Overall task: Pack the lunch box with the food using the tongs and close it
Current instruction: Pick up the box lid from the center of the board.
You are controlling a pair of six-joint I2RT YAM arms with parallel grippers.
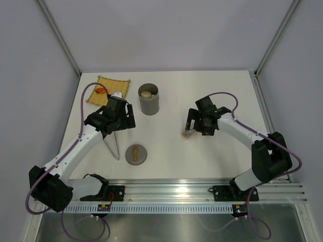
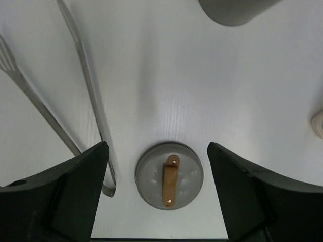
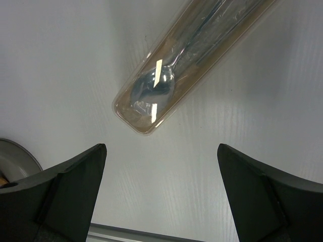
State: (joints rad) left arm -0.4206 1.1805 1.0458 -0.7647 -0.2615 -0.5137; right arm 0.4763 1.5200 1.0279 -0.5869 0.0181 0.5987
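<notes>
Left wrist view: my left claw [image 2: 156, 146] is spread wide with nothing between its jaws. The tongs [image 2: 90, 96] lie flat on the worktop [image 1: 202, 91], just outside my left finger [image 2: 75, 194] and not gripped. The lid [image 2: 169, 175] sits directly below the gap, brown handle up, which I judge leaves it easy to pinch. The lunch box [image 2: 236, 10] stands upright ahead of the claw and slightly to its right, mouth open so food can drop in from above.

Top external view: one pale piece of food [image 1: 146, 94] is inside the lunch box. An orange-red piece [image 1: 101, 91] is on the mat [image 1: 108, 86] beyond my left claw, but I judge the tongs done with and the lid next.

Right wrist view: my right claw [image 3: 161, 146] is fully apart and empty, hovering with the cutlery case [image 3: 151, 106] just ahead of it, well apart from the lunch box. It appears parked out of the way.
</notes>
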